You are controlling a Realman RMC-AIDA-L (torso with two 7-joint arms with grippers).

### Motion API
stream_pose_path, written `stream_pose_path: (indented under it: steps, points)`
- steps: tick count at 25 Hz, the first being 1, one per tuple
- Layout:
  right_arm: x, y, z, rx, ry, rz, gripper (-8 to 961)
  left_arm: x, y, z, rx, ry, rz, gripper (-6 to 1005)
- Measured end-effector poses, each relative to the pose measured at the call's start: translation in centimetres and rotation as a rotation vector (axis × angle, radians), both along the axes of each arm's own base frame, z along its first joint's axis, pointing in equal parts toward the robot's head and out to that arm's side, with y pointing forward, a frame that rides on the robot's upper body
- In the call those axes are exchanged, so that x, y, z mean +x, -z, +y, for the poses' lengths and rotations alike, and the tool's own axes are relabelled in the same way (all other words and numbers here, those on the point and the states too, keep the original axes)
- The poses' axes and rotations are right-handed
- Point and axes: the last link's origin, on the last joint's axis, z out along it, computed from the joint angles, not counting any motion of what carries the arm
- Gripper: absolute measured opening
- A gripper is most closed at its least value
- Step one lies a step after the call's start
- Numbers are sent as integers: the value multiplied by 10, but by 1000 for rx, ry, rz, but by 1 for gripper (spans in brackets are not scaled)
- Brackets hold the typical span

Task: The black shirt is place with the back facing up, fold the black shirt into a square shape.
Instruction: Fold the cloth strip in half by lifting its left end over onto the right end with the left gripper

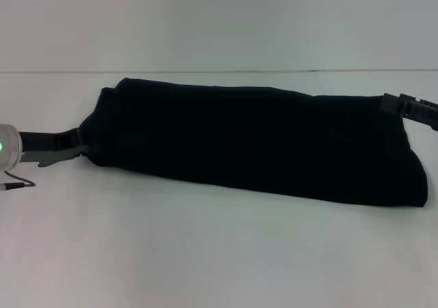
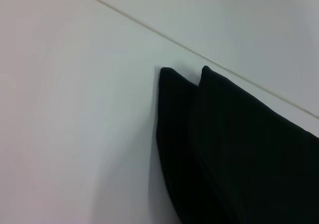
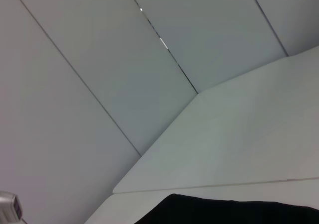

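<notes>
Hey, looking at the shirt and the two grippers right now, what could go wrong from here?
The black shirt lies as a long narrow band, far from square. The left gripper meets only its left end and the right gripper only hovers near its far right corner, so the long middle may sag or bunch if lifted.

In the left wrist view two layered corners sit offset; grabbing one layer could undo the fold.

The shirt's right end lies near the edge of the head view, so it may drift out of sight.

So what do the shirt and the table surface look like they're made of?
The black shirt looks like soft matte woven or knit fabric: no sheen, rounded folded edges, slumped corners. The table looks like a smooth, hard white surface, maybe laminate; it's flat with a faint seam.
</notes>
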Motion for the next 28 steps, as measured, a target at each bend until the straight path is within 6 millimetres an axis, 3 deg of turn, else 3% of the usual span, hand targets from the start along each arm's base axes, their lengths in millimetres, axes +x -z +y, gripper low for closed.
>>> stream_pose_path:
  steps: [16, 24, 28]
  points:
    - [2, 1, 1, 15, -3, -20, 922, -1, 5, -5, -12, -19, -29, 83]
    - [3, -1, 1, 18, -4, -24, 921, -4, 4, -5, 12, -33, -36, 287]
    - [3, -1, 1, 18, -3, -24, 921, -5, 2, -4, 21, -36, -35, 446]
